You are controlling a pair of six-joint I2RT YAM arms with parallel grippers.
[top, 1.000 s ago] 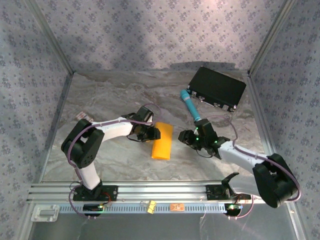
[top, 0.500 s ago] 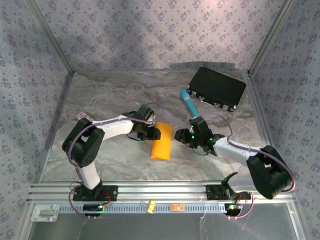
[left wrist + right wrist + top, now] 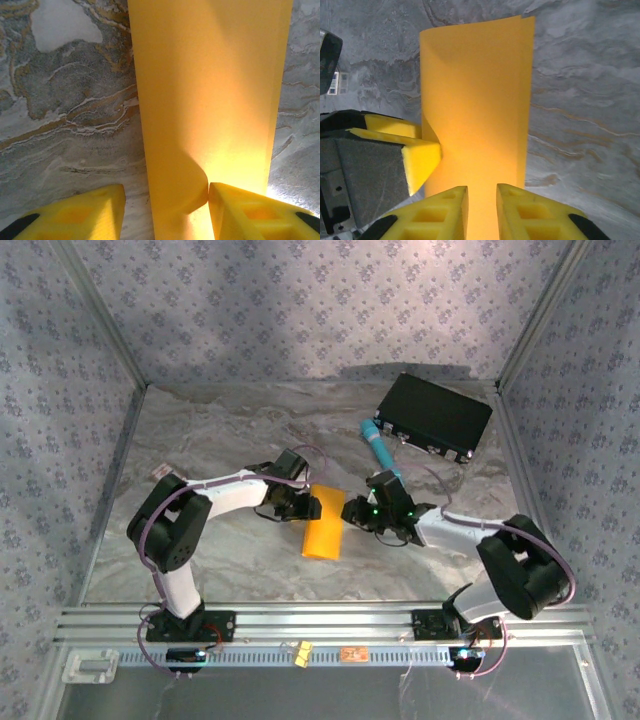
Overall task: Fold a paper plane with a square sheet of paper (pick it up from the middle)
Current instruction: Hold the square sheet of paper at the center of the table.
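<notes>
Featherlight, floppy stuff: the square sheet of paper is best taken at an edge with a gentle pinch, since it's easily dented, and a bulge can be seen beside one left finger. It looks doubled into a long, plain, bright orange-yellow strip, laid on the marbled table between both grippers. The left gripper is spread around its edge. The right gripper is nearly closed there, but an actual pinch can't be made out.

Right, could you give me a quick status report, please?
Left gripper open, one finger against the folded paper. Right gripper nearly shut astride its edge. Paper on table, nothing blocking.
</notes>
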